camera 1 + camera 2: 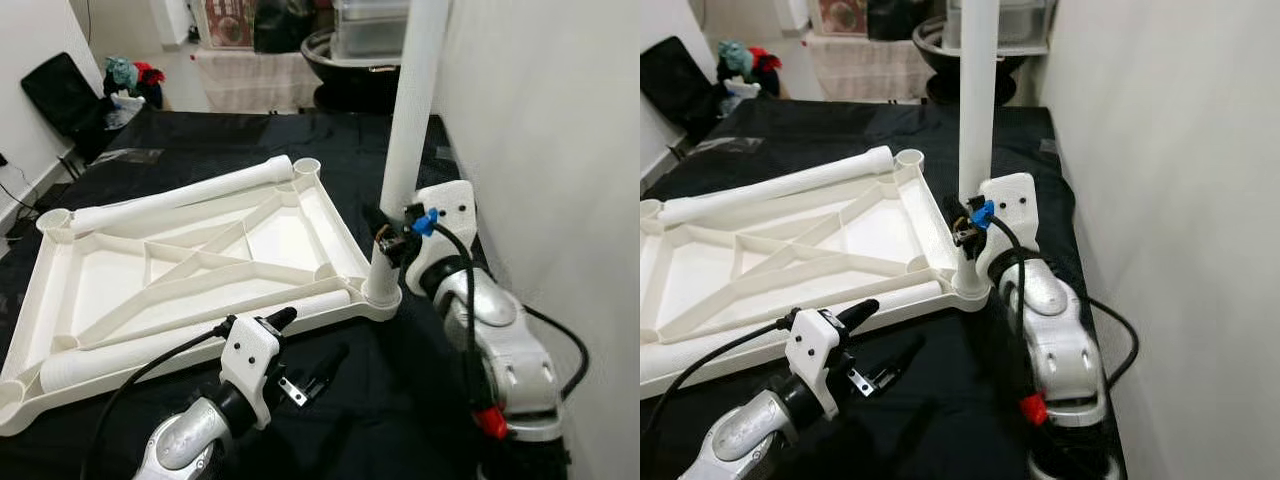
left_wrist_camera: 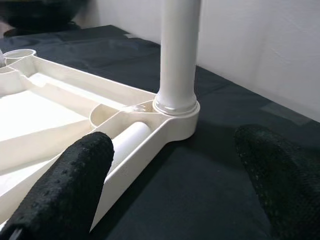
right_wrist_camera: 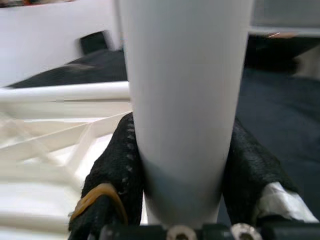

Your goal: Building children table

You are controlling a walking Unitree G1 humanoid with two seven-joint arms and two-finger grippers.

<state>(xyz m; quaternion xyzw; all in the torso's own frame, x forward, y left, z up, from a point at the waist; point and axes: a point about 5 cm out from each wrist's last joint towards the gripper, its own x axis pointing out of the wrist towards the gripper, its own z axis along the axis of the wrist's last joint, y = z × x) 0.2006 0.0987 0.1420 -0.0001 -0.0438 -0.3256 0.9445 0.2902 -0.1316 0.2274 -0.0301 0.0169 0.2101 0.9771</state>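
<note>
A white plastic tabletop (image 1: 190, 262) lies upside down on the black cloth, ribs facing up. One white leg (image 1: 412, 110) stands upright in its near right corner socket (image 1: 381, 290). My right gripper (image 1: 388, 240) is shut on that leg just above the socket; both black fingers (image 3: 115, 170) press its sides. Two more legs lie on the tabletop, one along the far edge (image 1: 185, 192) and one along the near edge (image 1: 190, 335). My left gripper (image 1: 310, 350) hovers open over the cloth by the near edge, a little short of the socket (image 2: 175, 107).
A white wall (image 1: 560, 150) runs close along the right side. Black cloth (image 1: 390, 400) covers the work surface. Beyond it are a covered stand (image 1: 255, 80), a dark basin (image 1: 350, 60) and a black bag (image 1: 65, 95) at far left.
</note>
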